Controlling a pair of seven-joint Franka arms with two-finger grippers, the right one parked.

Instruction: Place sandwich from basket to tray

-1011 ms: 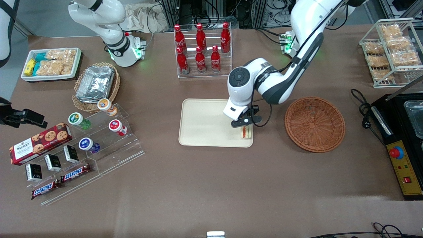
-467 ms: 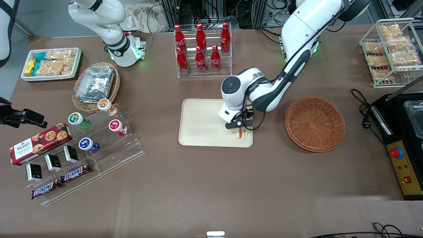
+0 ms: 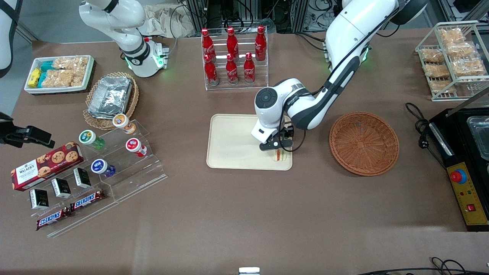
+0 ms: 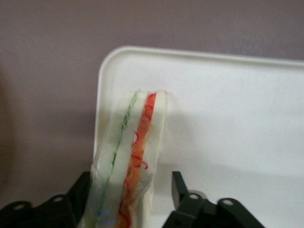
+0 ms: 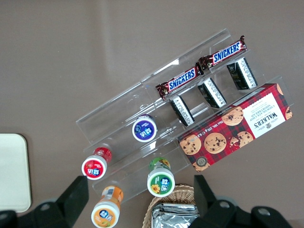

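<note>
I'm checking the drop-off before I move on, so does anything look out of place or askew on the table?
Only slightly: the sandwich sits on the tray at its corner nearest the basket, close to the rim, not centred. The gripper is right over it, fingers open. Nothing looks spilled or damaged.

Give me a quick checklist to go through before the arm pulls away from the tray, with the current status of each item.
1. Sandwich over the tray, not the table: ok, it sits near the tray's corner closest to the basket.
2. Sandwich fully inside the tray rim: ok in the wrist view, though close to the edge.
3. Gripper released: ok, one finger stands apart from the bread.
4. The finger at the sandwich's green-layer face clear of it: cannot tell, it looks very close.
5. Sandwich resting on the tray surface: ok.
6. Basket emptied: ok, nothing lies in it.
</note>
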